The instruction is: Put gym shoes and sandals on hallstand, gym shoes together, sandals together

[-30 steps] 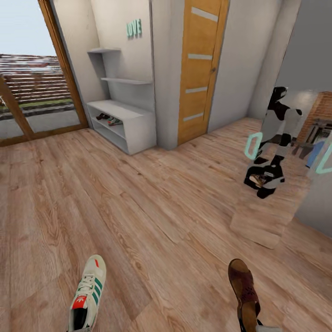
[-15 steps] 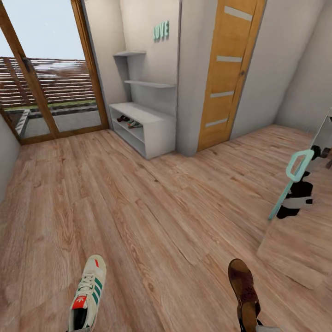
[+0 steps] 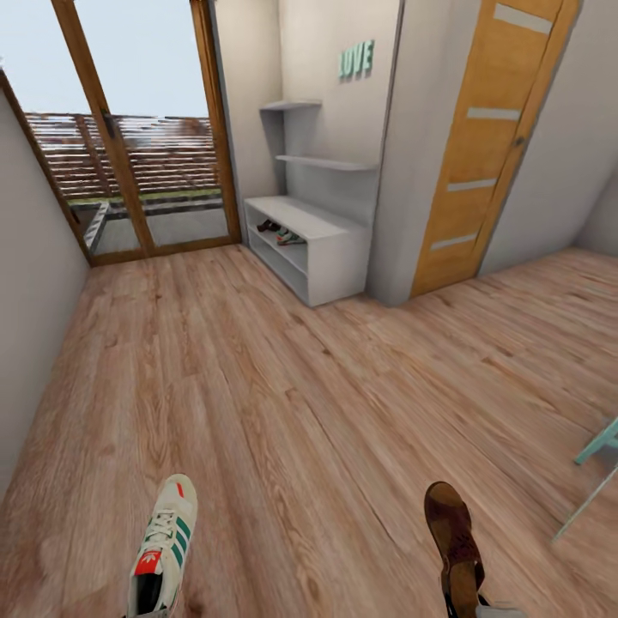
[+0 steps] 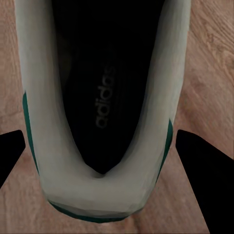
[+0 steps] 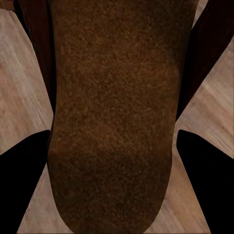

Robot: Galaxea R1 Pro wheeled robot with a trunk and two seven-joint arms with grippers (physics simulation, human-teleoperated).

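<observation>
A white gym shoe (image 3: 163,545) with green stripes hangs low at the head view's left, heel toward me. My left gripper (image 4: 103,157) is shut on its heel, and its dark fingers (image 4: 204,168) flank the shoe's opening (image 4: 100,97). A dark brown sandal (image 3: 453,541) hangs at the lower right. My right gripper (image 5: 114,163) is shut on its heel end, one finger (image 5: 22,175) at each side of the footbed (image 5: 112,107). The pale hallstand (image 3: 330,249) stands far ahead against the wall, and a second sandal and gym shoe (image 3: 280,233) lie on its lower shelf.
Wood-plank corridor floor (image 3: 283,386) stretches from me to the hallstand. A wood-framed glass door (image 3: 137,146) closes the far end, and a white wall (image 3: 34,283) runs along the left. An orange wooden door (image 3: 489,146) is right of the hallstand. A teal frame edge (image 3: 601,463) shows at the right.
The camera has swung left: hallstand and doors slid right in the picture and the mirror left the view. The gym shoe and sandal kept their places in the picture, carried along.
</observation>
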